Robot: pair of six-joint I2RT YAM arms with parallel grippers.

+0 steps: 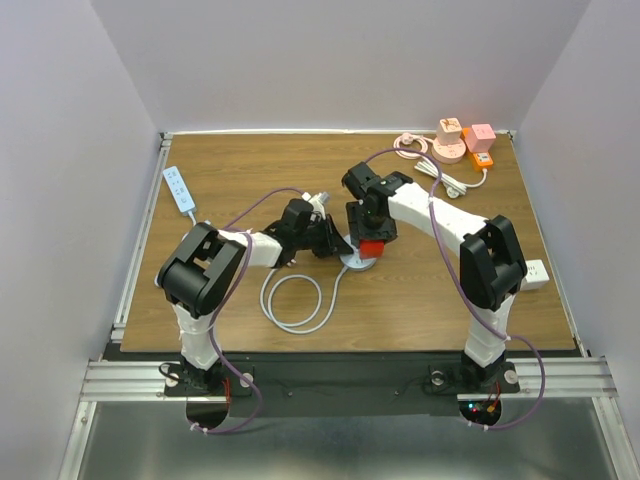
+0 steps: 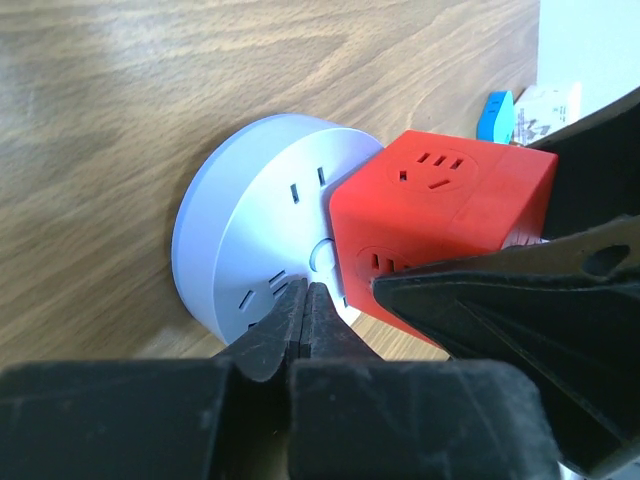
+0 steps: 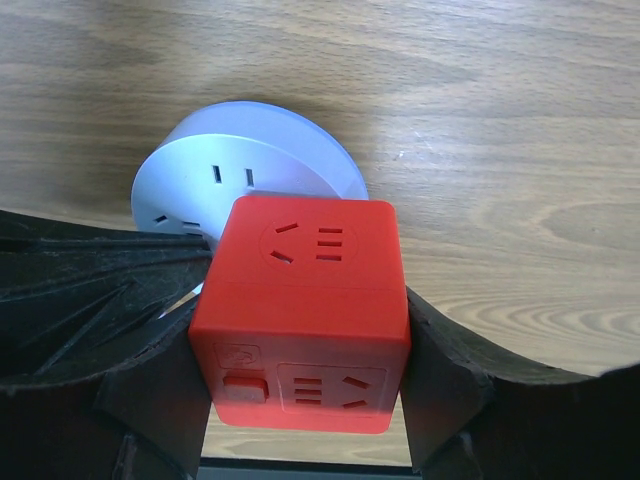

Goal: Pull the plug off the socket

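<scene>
1. The red cube plug (image 3: 300, 310) sits right between the two fingers of the right pincer (image 3: 300, 350). That pincer is clamped on it, with one finger on each side wall.
2. I think the cube is hard plastic, light and stiff, so it will not squash. Its sides look smooth, so it could slip if the squeeze is weak.
3. The flat side walls are the best place to hold, and the fingers are there now. The top and front faces have holes in them, so they are worse places to press.
4. The cube is stuck into the round white socket (image 3: 240, 160), which lies just under the right pincer. The pins are hidden, so I cannot tell how tight they sit. A straight pull looks safest, because tipping the cube could bend the pins.
5. The socket looks light too, so it might lift up with the cube. The left pincer (image 2: 303, 300) has its fingers together with nothing between them. Its tip touches the socket's face just beside the cube, I think to hold it down.
6. I can read no words or brand. A tiny mark on the cube's front is too small to tell.
7. All this rests on a wooden worktop (image 3: 500, 120). A white cord (image 1: 266, 298) loops near the left pincer. Pink blocks (image 1: 450, 140) stand well apart, beyond the right pincer.
</scene>
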